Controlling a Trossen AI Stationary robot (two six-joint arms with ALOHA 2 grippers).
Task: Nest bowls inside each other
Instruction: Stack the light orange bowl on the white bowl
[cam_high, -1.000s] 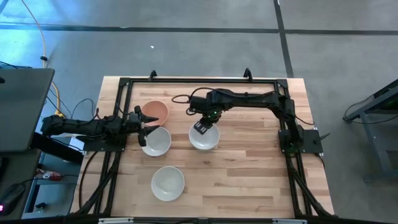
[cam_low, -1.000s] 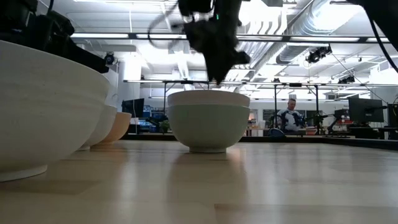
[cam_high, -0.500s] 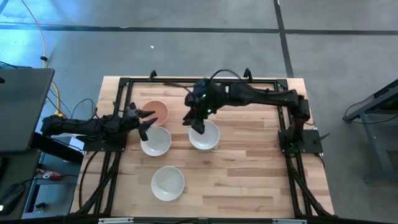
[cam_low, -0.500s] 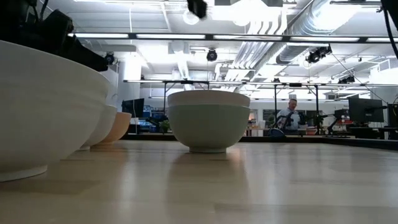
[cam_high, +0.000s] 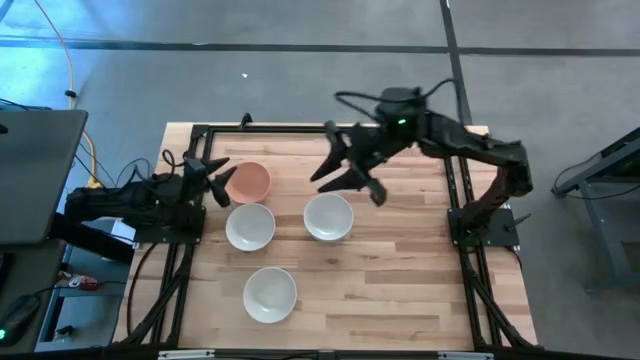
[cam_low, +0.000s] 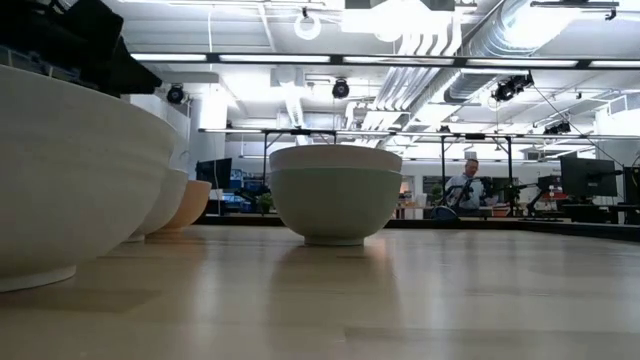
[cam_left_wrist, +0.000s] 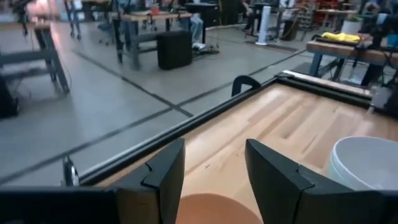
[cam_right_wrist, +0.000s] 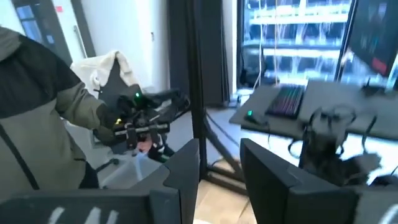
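On the pale wooden slatted table (cam_high: 400, 280) we see four small round smooth bowls: a salmon-orange bowl (cam_high: 249, 181) near the far left side, a white bowl (cam_high: 250, 227) just beside it toward the near edge, a second white bowl (cam_high: 328, 217) in the middle of the table, and a third white bowl (cam_high: 270, 294) nearest the front edge. All four stand upright, the salmon-orange bowl touching the white one beside it. In the low view the middle white bowl (cam_low: 335, 193) shows a line around its wall below the rim; we cannot tell whether that is one bowl sitting inside another. Our left gripper (cam_high: 207, 176) is at the table's left edge, just beside the salmon-orange bowl, its fingers spread and holding nothing. Our right gripper (cam_high: 347, 171) hangs above the table behind the middle white bowl, its fingers partly open and empty. A person sits in the room far behind the table in the low view.
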